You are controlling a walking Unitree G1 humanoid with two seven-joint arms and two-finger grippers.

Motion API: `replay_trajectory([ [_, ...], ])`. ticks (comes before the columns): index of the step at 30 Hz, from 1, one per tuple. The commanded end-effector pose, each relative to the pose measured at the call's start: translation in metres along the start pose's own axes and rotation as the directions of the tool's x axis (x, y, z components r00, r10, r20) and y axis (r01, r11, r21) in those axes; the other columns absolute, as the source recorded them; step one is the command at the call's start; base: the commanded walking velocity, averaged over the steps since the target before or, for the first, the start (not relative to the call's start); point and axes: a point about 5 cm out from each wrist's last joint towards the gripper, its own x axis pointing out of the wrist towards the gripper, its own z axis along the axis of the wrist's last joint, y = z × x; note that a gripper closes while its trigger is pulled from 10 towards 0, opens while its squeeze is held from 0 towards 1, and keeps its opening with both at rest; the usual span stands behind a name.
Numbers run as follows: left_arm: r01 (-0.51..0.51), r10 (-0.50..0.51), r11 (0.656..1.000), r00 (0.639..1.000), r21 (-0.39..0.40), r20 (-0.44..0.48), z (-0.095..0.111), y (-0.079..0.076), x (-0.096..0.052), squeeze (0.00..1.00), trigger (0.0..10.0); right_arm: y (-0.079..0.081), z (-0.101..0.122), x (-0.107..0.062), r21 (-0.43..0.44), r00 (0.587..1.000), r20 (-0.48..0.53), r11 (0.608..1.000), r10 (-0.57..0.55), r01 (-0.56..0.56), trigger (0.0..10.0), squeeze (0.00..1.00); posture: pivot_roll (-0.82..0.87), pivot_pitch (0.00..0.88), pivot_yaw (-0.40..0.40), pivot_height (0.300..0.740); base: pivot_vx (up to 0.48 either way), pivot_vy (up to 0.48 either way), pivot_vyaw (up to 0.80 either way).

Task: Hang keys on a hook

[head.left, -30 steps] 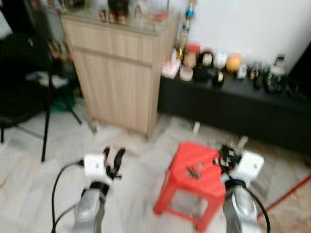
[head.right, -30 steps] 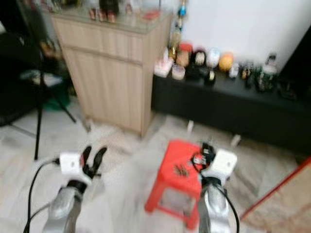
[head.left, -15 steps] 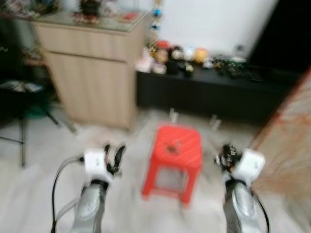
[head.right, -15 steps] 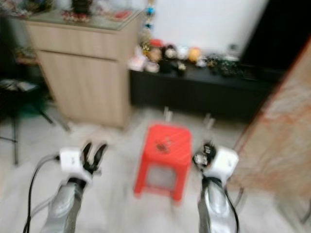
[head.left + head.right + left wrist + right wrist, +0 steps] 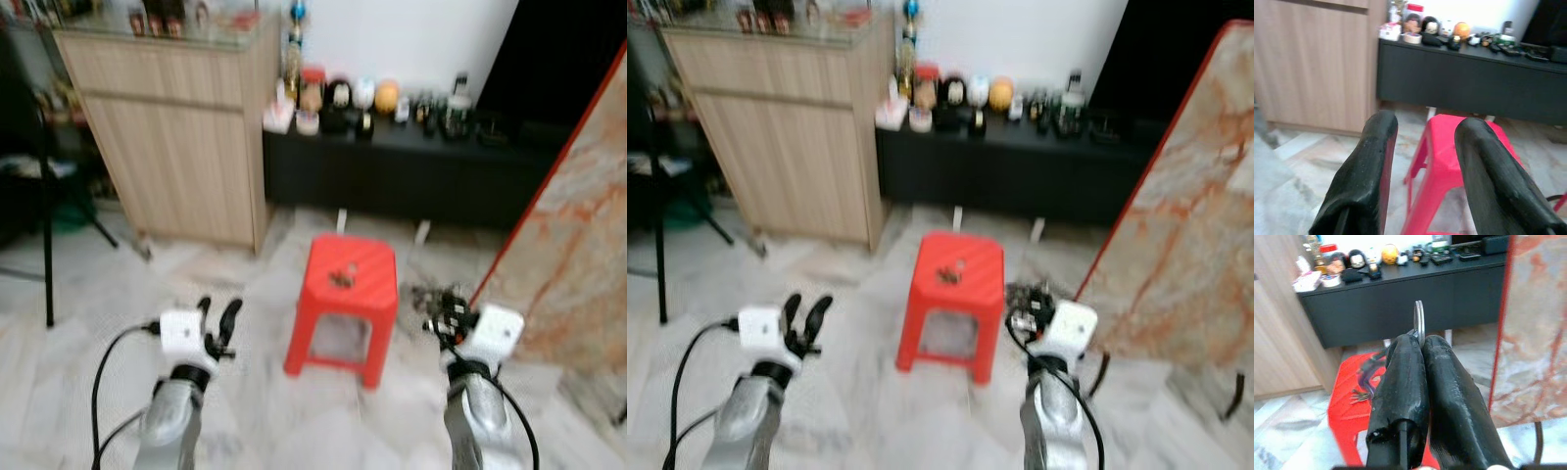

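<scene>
The keys (image 5: 1418,325) are already in the right end effector (image 5: 1421,348), whose two black fingers are pressed together on the bunch — the metal ring stands upright, edge-on, above the fingertips, and a dark tangle of keys and a purplish tag hangs off the far side. In the head views the right end effector (image 5: 441,309) sits at about 4 o'clock, with the bunch poking out toward 10 o'clock, just beside the near right corner of the red plastic stool (image 5: 345,304). A second small dark cluster (image 5: 340,278) lies on the stool's seat; it is too blurred to name. The left end effector (image 5: 217,325) is at about 8 o'clock, its fingers spread wide and holding nothing, pointed at the stool and the low black cabinet (image 5: 402,176) beyond. The move turns on the hook, and I cannot make one out: ahead at 12 o'clock are the black cabinet with its row of small figurines and jars, a wooden sideboard (image 5: 176,137) at 10 o'clock, and a leaning marble slab (image 5: 573,255) at 3 o'clock. My judgement is that the right arm alone will do the hanging — the ring's open face has to be turned square to whichever peg it meets.
</scene>
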Motion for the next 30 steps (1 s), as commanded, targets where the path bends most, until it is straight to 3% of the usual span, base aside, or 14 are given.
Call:
replay_trajectory([
  [1,0.027,-0.027,1.000,1.000,0.011,0.005,0.0020,-0.0071,0.0033,0.00,10.0,-0.0021,0.0015,-0.0001,0.009,1.000,0.008,1.000,-0.020,0.020,10.0,0.00,0.04,0.000,-0.111,0.740,0.000,0.000,0.00],
  [30,0.022,-0.022,1.000,1.000,0.017,0.007,0.0030,-0.0056,0.0039,0.00,10.0,0.0003,0.0020,0.0022,-0.024,1.000,0.006,1.000,-0.002,0.002,10.0,0.00,0.04,0.009,-0.109,0.740,0.000,-0.317,0.00],
])
